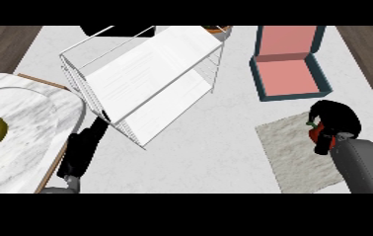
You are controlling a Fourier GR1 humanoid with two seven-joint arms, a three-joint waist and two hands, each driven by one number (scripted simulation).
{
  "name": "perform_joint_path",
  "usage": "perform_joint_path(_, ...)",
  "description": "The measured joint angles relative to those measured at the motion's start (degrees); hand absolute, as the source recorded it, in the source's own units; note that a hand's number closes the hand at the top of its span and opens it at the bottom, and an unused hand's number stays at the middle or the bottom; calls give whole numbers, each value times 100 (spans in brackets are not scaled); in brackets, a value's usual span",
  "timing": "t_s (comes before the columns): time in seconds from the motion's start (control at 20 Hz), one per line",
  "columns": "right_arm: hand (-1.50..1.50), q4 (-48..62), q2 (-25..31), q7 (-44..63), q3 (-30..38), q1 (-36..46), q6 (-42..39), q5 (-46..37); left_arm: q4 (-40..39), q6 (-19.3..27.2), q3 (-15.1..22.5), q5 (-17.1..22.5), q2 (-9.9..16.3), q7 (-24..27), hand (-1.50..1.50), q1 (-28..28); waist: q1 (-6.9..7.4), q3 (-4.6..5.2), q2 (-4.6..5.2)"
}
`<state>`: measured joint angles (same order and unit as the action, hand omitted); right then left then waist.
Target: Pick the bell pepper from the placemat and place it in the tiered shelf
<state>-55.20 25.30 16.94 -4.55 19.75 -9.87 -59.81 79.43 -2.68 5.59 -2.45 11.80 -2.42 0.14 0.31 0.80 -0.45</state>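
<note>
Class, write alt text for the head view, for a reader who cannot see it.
The robot's right hand curls round a red bell pepper above a pale placemat at the counter's right. A white tiered shelf stands left of centre, a teal box with a pink lining behind the placemat, and the left hand rests lower left.

- Counter top (218,126): pale, faintly mottled white surface, running across most of the view.
- Open box (287,62): dark teal outside, pink inside, lid standing open at the far side; sits on the counter at the right, far part.
- Marble board (29,131): white, grey-veined, with a wooden rim; at the left edge, partly cut off.
- Dark object (116,31): at the far edge, identity unclear.
</note>
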Motion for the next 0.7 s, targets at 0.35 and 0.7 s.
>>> perform_joint_path(0.35, 150, -358, -35, 44, 93, -117, 269, -209, 13, -101, -150, -36, 10, -79, 0, -53, -28, -28, 10)
perform_joint_path(0.7, 150, -1553, -383, -493, -433, -348, 22, -55, 84, -84, -147, -101, -49, -110, 0, 56, -39, -66, 9)
